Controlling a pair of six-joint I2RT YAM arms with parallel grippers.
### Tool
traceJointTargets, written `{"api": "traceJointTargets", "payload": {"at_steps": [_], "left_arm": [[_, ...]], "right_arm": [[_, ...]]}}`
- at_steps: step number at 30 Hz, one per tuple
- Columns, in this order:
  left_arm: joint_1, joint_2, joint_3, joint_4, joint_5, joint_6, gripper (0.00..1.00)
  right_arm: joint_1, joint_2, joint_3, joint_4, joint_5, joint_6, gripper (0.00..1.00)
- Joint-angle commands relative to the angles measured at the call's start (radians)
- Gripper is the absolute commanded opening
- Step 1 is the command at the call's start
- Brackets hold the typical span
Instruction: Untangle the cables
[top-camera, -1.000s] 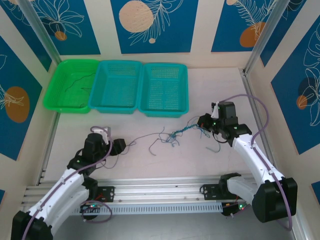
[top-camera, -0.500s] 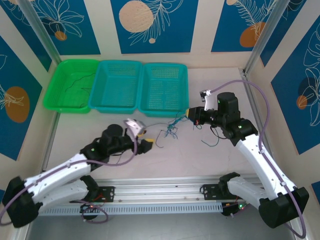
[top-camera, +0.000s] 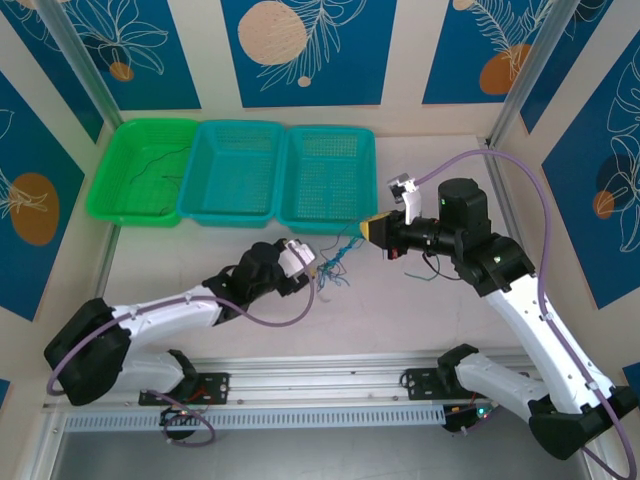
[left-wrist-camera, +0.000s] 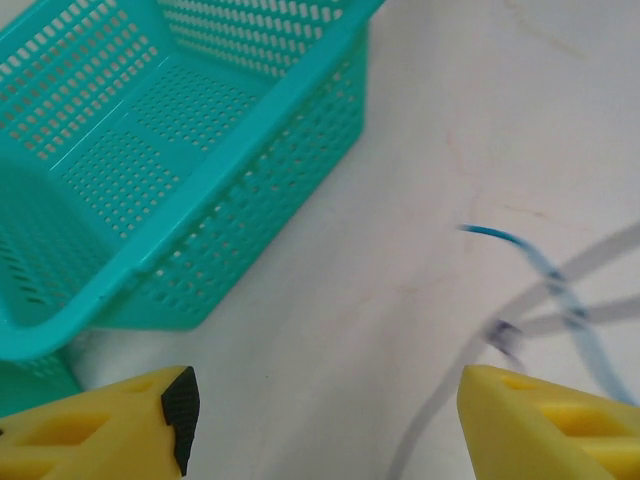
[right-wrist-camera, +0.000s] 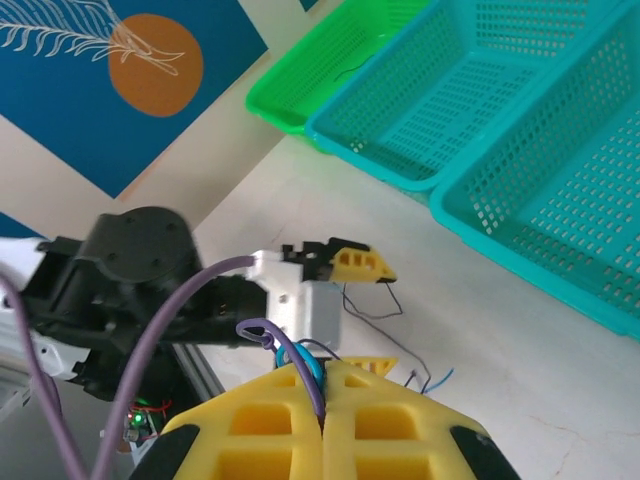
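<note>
The cables (top-camera: 338, 258) hang as a small blue, teal and dark tangle over the table in front of the right teal basket. My right gripper (top-camera: 373, 230) is shut on the tangle's right end; in the right wrist view a purple strand and a teal strand (right-wrist-camera: 308, 368) are pinched between the closed yellow fingers (right-wrist-camera: 260, 430). My left gripper (top-camera: 314, 266) stands open just left of the tangle. In the left wrist view a blue strand (left-wrist-camera: 500, 237) and blurred grey strands (left-wrist-camera: 560, 290) lie by its right finger (left-wrist-camera: 550, 430), with nothing between the jaws.
Three baskets line the back: a green one (top-camera: 110, 185) holding a dark wire (top-camera: 150, 160) and two teal ones (top-camera: 205, 200) (top-camera: 372, 185). A loose dark wire (top-camera: 430, 268) lies under my right arm. The right teal basket's wall (left-wrist-camera: 230, 210) is close ahead of my left gripper.
My left arm has stretched forward and right up to the tangle. My right gripper has carried its end of the cables left and up, bunching the tangle into a smaller clump.
</note>
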Motion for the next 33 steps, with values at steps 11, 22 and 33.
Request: {"api": "traceJointTargets", "payload": {"at_steps": [11,22,33], "left_arm": [[0.037,-0.194,-0.126,0.303,0.321,-0.229,0.76],[-0.053,-0.329,0.039,0.06,0.225,-0.868,0.53],[-0.124,0.09,0.13,0.39,0.292,-1.017,0.52]], "right_arm": [[0.011,-0.027,0.014,-0.005,0.291,0.234,0.0],[0.167,0.049,0.039,-0.185,0.842,0.789,0.0],[0.253,0.173,0.175,-0.395,0.904,1.109,0.0]]}}
